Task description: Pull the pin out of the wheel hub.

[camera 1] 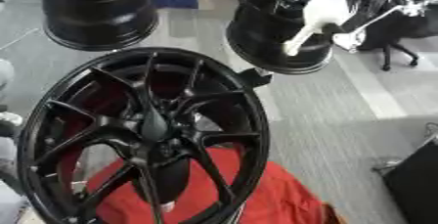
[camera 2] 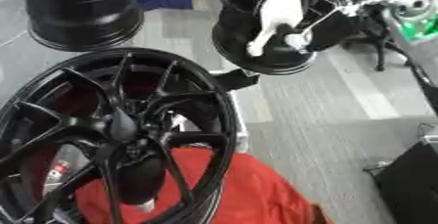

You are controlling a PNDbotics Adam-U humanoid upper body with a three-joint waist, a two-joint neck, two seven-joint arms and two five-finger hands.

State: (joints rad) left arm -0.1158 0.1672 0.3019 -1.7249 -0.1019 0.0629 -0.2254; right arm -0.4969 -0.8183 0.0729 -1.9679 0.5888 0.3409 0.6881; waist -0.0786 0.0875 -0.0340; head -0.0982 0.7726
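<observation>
1. A large black wheel with thin branching spokes fills the lower left of both views. It lies nearly flat, its face turned up and seen from above at a slant.
2. The hub sits at the centre where the spokes meet. A dark tapered shape rises from it toward the top of the view; whether this is the pin cannot be told.
3. Beneath the wheel lies a red cloth, showing through the spokes and spreading to the lower right.
4. Through the lower left spokes in the right eye view there is a small red patch with white marks; the writing cannot be read.
5. The right hand shows at the upper right, white-shelled, away from the near wheel and over a second black wheel above the grey floor. One pale finger points down and to the left; whether the other fingers are curled cannot be told, and nothing shows in their hold.
6. A third black wheel lies at the upper left.
</observation>
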